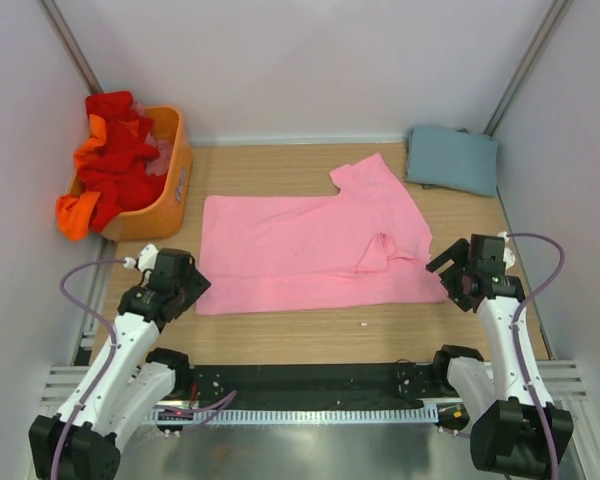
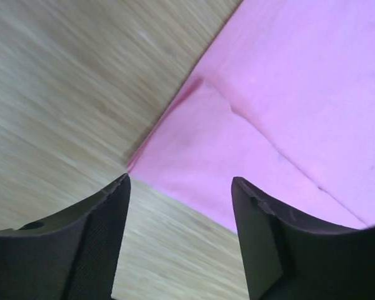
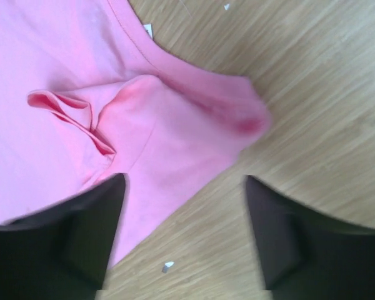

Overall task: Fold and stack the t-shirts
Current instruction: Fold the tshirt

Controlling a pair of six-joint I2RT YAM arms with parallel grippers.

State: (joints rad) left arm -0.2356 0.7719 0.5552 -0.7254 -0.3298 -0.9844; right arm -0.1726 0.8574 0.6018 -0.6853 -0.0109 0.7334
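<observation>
Top external view: a light pink cotton t-shirt (image 1: 310,250) lies spread flat across the middle of the wooden bench (image 1: 280,165), hem toward the left edge and collar toward the right. A folded dusty grey-blue shirt (image 1: 452,160) sits at the far right corner. A rigid orange plastic basket (image 1: 175,175) at the far left corner holds crumpled red shirts (image 1: 115,150), with an orange one (image 1: 75,215) spilling over its side.

Standing here, I see the left gripper (image 2: 180,194) above the near hem corner of the pink shirt, jaws apart and holding nothing. The right gripper (image 3: 184,187) hovers over the near sleeve, also spread and empty.

That near sleeve (image 3: 81,115) is the worry: it is bunched into a small ridge rather than lying flat. If the next fold goes over it as it is, I judge the lump would be trapped inside and the stack would sit crooked. At the hem corner the layers look slightly offset, so a shallow pinch may catch only the top one and drag the shirt open. Uneven lifts by the two arms would skew the whole fold.
</observation>
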